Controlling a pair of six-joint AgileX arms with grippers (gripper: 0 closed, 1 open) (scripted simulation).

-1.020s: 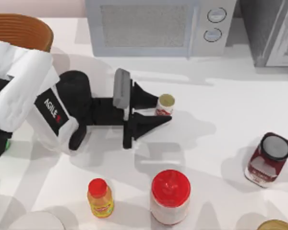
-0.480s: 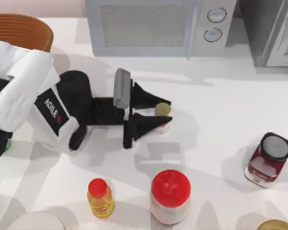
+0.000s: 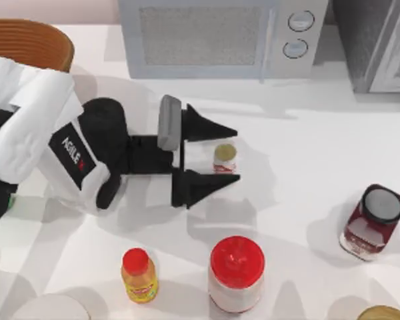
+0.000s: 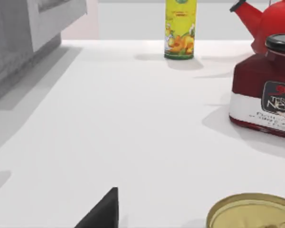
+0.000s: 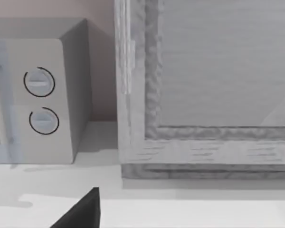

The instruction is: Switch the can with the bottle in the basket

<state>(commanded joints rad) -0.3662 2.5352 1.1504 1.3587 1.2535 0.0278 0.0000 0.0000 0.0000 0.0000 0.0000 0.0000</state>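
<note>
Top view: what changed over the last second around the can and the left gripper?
The left gripper had its fingers closed on the can; they have since spread apart, letting it go. The can now stands free between them, slightly nearer the camera side than a second ago. The left arm, basket, jars and yellow bottle stayed put.

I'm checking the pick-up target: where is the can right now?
In the top view the can stands upright near the table's middle, between the open fingers of the left tool, below the microwave and above the red-lidded jar.
</note>
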